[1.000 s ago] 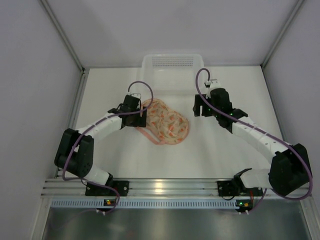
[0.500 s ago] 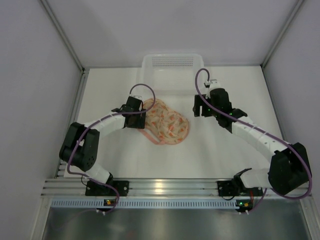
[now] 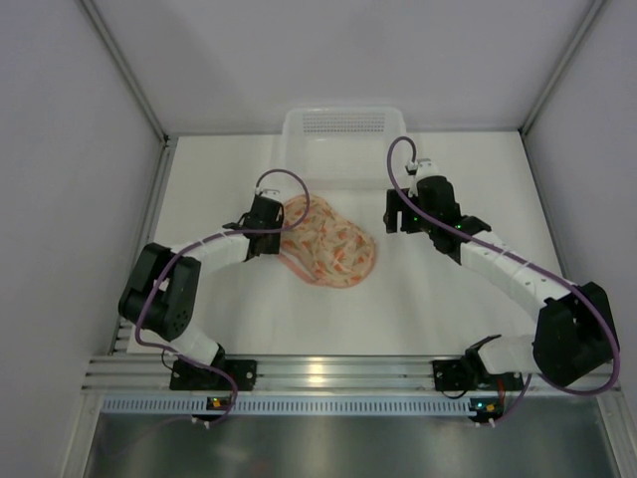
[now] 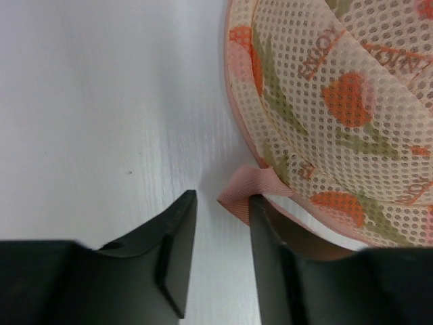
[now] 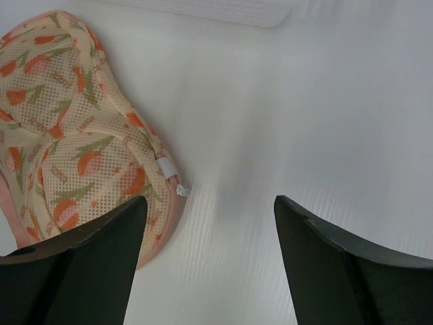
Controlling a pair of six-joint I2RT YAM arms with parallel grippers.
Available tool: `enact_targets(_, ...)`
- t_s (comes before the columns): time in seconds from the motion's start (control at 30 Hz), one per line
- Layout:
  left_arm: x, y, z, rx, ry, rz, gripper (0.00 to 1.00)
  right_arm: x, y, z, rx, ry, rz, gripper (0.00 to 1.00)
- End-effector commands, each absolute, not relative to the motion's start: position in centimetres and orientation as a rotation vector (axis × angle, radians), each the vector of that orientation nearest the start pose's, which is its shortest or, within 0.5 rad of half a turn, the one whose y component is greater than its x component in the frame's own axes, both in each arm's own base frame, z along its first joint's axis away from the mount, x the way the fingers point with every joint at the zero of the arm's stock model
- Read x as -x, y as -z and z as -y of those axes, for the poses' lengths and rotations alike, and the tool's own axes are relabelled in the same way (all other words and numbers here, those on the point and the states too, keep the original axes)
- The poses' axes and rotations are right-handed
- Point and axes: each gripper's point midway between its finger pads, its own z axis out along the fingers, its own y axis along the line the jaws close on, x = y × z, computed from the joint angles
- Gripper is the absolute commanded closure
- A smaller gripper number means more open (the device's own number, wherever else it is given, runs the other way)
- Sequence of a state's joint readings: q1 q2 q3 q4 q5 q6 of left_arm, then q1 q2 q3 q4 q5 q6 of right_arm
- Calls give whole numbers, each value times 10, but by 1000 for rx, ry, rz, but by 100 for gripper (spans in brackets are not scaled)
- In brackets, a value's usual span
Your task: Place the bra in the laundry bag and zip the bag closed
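Observation:
The laundry bag (image 3: 328, 241) lies on the white table, a pink speckled clamshell pouch with mesh panels, and it looks closed. My left gripper (image 3: 278, 232) is at its left end. In the left wrist view the bag (image 4: 338, 101) fills the upper right. Its coral loop handle (image 4: 245, 188) rests against the tip of the right finger, and my left gripper (image 4: 220, 198) is narrowly open with the tip of the loop between the jaws. My right gripper (image 3: 398, 215) is wide open and empty, right of the bag (image 5: 74, 135). A small white zipper pull (image 5: 181, 190) shows at the bag's edge. The bra is out of view.
A white slotted plastic basket (image 3: 343, 124) stands at the back of the table, just beyond the bag; its rim shows in the right wrist view (image 5: 223, 10). Grey walls close in the table on the left, right and back.
My left gripper has moved slightly away and to the left along the bag's end, and the bag has shifted a little with it. The right arm has barely moved.

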State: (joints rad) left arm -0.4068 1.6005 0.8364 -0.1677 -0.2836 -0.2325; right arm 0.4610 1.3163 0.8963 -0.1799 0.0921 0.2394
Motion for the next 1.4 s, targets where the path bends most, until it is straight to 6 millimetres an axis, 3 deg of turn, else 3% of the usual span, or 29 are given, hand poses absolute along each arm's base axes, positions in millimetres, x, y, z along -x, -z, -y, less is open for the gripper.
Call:
enact_targets(0.0, -366, -42, 111, -109, -72, -2370, 61, -360, -167, -165, 160, -314, -2120, 23)
enact_targets(0.03, -368, -43, 112, -118, -67, -2364, 67, -360, -165, -165, 158, -315, -2123, 23)
enact_targets(0.07, -368, -44, 113, -126, -63, -2360, 82, -360, -166, -166, 162, -317, -2122, 23)
enact_targets(0.17, -372, -49, 115, -128, -55, -2333, 100, -360, -167, -166, 159, -317, -2120, 23)
enact_targets(0.3, -378, -70, 118, -87, -16, -2278, 100, -360, -169, -164, 151, -311, -2110, 23)
enact_targets(0.37, -381, -93, 120, -61, 12, -2225, 100, -360, -171, -165, 150, -318, -2103, 23)
enact_targets(0.4, -384, -112, 121, -45, 31, -2179, 100, -359, -172, -165, 147, -322, -2101, 23)
enact_targets(0.47, -383, -127, 120, -32, 38, -2159, 100, -359, -172, -164, 142, -324, -2100, 23)
enact_targets(0.67, -381, -207, 125, -1, 145, -2005, 100, -358, -176, -167, 127, -350, -2084, 23)
enact_targets(0.73, -381, -240, 128, 7, 186, -1931, 100, -359, -177, -162, 92, -326, -2081, 23)
enact_targets(0.93, -389, -311, 141, -14, 284, -1780, 100, -360, -187, -152, 3, -334, -2059, 20)
enact_targets(0.97, -392, -332, 144, -15, 305, -1734, 100, -360, -189, -150, -19, -338, -2056, 19)
enact_targets(1.2, -424, -417, 162, -7, 375, -1567, 100, -369, -197, -124, -180, -353, -2055, 16)
enact_targets(1.3, -444, -435, 179, -40, 411, -1531, 100, -370, -202, -114, -228, -366, -2040, 16)
enact_targets(1.33, -446, -462, 183, -50, 427, -1477, 100, -370, -202, -111, -239, -368, -2038, 16)
enact_targets(1.37, -458, -460, 191, -71, 439, -1482, 100, -370, -207, -108, -248, -369, -2023, 16)
